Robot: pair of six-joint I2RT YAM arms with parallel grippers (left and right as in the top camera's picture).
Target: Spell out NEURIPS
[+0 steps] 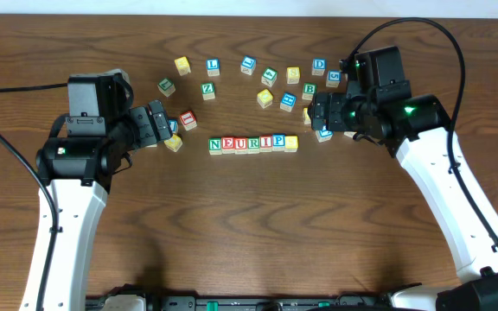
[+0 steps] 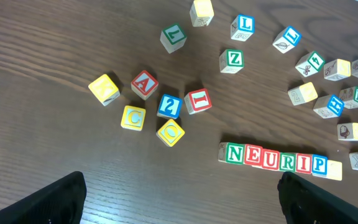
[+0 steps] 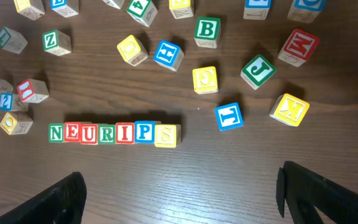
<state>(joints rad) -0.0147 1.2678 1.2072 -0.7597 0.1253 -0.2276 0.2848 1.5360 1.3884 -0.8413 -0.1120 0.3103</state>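
Seven cubes stand touching in a row (image 1: 252, 144) in the middle of the table, reading N, E, U, R, I, P and a yellow-faced S (image 3: 167, 135). The row also shows in the left wrist view (image 2: 280, 160) and the right wrist view (image 3: 114, 133). My left gripper (image 2: 179, 202) is open and empty, above bare wood left of the row. My right gripper (image 3: 182, 196) is open and empty, above bare wood right of the row's yellow end. In the overhead view the left gripper (image 1: 158, 123) and right gripper (image 1: 322, 111) sit on either side of the row.
Loose cubes lie around: red A (image 2: 144, 83), blue Z-like cube (image 2: 169, 106), red I (image 2: 197, 100), yellow cubes (image 2: 133, 117) near the left gripper; green B (image 3: 207, 31), green J (image 3: 258, 70), red M (image 3: 298, 46), blue T (image 3: 229, 116), yellow K (image 3: 289, 109) near the right.
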